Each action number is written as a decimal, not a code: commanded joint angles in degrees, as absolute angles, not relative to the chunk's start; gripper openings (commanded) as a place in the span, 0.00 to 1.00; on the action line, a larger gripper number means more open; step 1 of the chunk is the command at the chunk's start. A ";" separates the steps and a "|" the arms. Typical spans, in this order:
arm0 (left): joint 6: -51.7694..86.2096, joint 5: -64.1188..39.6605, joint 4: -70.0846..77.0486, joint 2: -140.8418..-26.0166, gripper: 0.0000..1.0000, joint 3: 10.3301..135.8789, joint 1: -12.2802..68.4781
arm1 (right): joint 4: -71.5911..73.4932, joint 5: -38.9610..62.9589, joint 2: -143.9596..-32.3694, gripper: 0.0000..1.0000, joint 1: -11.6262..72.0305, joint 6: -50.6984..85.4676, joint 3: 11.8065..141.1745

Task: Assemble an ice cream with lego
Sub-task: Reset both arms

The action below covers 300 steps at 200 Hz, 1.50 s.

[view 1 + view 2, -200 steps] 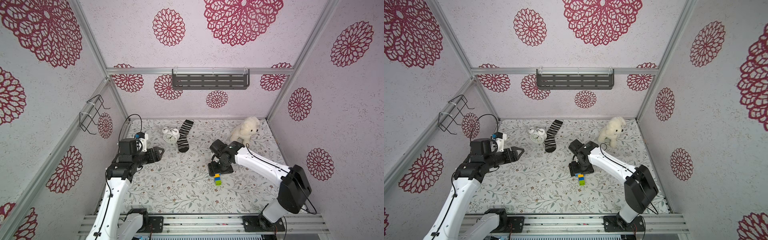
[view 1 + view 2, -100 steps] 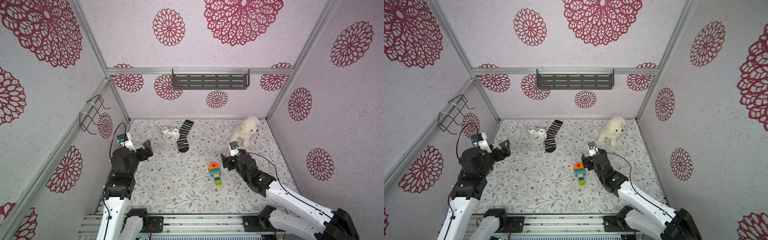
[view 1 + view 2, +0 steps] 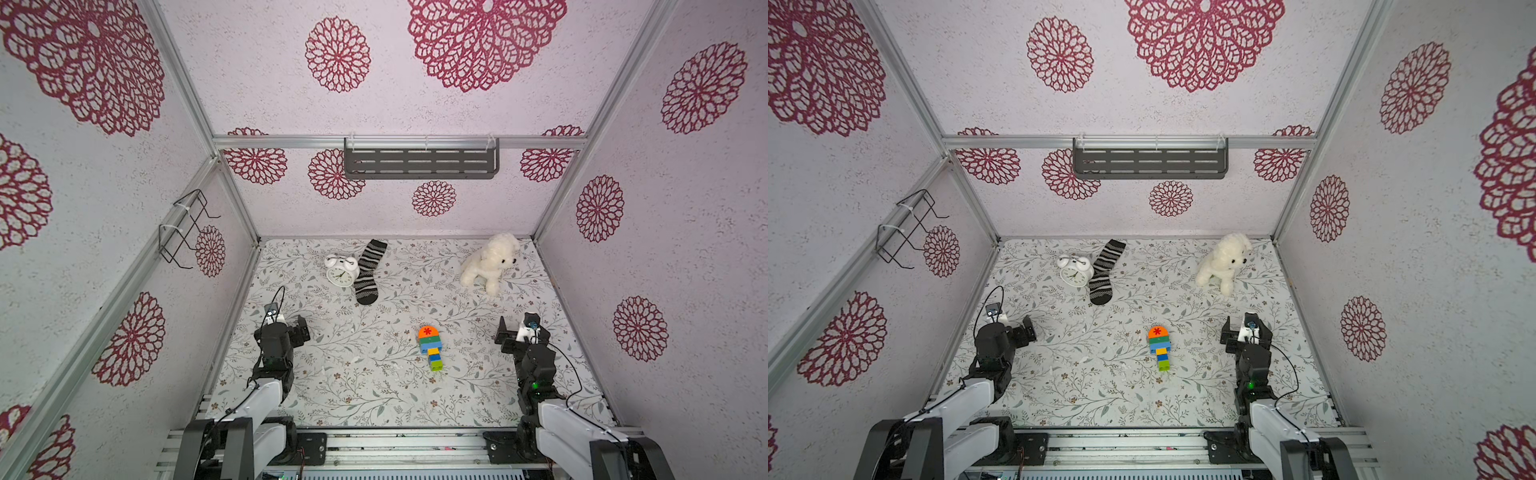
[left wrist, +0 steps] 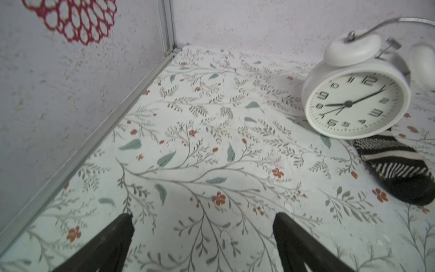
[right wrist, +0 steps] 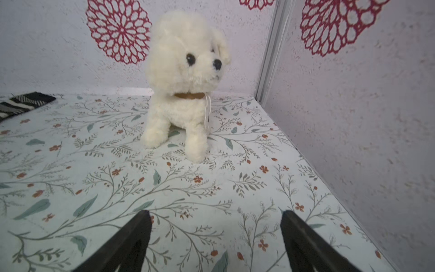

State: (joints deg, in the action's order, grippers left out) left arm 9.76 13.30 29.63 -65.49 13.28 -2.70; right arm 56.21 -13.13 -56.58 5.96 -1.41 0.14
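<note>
Floral-print matting covers the floor of the booth, and both arms rise from the rail at the bottom edge of both top views. My left gripper sits at lower left, over the mat. On its wrist feed I see the two dark fingers spread wide with only mat between them, holding nothing. My right gripper sits at lower right, its fingers likewise far apart and empty.

Between the two, a little right of centre and well apart from both, the ice cream lies flat on the mat as one joined stack. Its orange dome with a red asterisk points up-frame, then come wide green and light-blue bricks, then narrow yellow, blue and lime ones toward the bottom edge.

Farther up and left of centre, a white alarm clock stands just beside a striped sock. A white plush dog sits at the mat's upper right. A dark slotted shelf hangs on the back wall and a wire rack on the left wall.
</note>
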 commanded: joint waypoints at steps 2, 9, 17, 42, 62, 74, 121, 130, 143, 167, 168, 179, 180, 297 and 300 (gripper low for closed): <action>5.34 6.09 39.49 -70.36 0.97 18.03 -5.45 | 71.86 -8.52 -61.91 0.90 4.74 -0.44 -1.35; 4.99 3.14 39.63 -72.31 0.97 19.36 -6.39 | 74.22 -7.92 -64.01 0.90 4.27 -0.61 -1.08; 4.42 -0.64 39.56 -74.28 0.97 20.71 -7.29 | 76.76 -6.81 -66.24 0.90 3.84 -0.98 -0.83; 3.60 -6.99 43.68 -79.83 0.97 22.25 -9.06 | 83.29 -4.20 -72.81 0.90 2.71 -1.75 0.41; 5.57 -6.88 64.85 -90.67 0.97 18.43 -9.98 | 87.32 -0.11 -80.54 0.90 0.99 -0.02 2.77; 6.84 -4.33 58.28 -87.32 0.97 18.55 -10.71 | 92.15 1.76 -87.83 0.90 0.96 -0.05 4.21; 8.34 -3.29 50.37 -88.64 0.97 23.85 -11.20 | 76.80 4.42 -87.83 0.99 0.86 -1.42 11.86; 8.09 -3.14 52.05 -89.12 0.97 23.47 -11.16 | 78.14 4.74 -88.30 0.99 0.77 -1.23 11.65; 8.44 -3.22 50.23 -88.45 0.97 23.75 -11.21 | 78.24 4.57 -88.31 0.99 0.77 -1.26 11.59; 8.18 -2.91 51.13 -88.61 0.97 23.53 -11.08 | 77.08 1.12 -87.83 0.99 1.13 -0.61 11.76; 8.18 -2.95 51.10 -88.60 0.97 23.50 -11.07 | 77.17 0.95 -87.86 0.99 1.18 -0.57 11.72; 8.30 -2.91 50.84 -88.59 0.97 23.53 -11.04 | 78.04 -1.24 -87.83 0.99 1.37 0.00 11.26; 8.28 -2.91 50.82 -88.59 0.97 23.59 -11.01 | 78.09 -1.41 -87.77 0.99 1.39 0.00 11.21; 8.00 -2.19 50.67 -88.62 0.97 23.72 -10.72 | 75.89 -2.72 -88.25 0.99 2.55 -0.89 12.66; 8.00 -2.15 50.69 -88.62 0.97 23.73 -10.72 | 75.86 -2.72 -88.24 0.99 2.55 -0.88 12.66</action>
State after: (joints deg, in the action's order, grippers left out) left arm 8.16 -2.46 50.72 -88.73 23.59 -10.76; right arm 75.50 -1.80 -88.66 2.22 -0.49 11.31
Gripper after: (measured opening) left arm 0.972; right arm 0.994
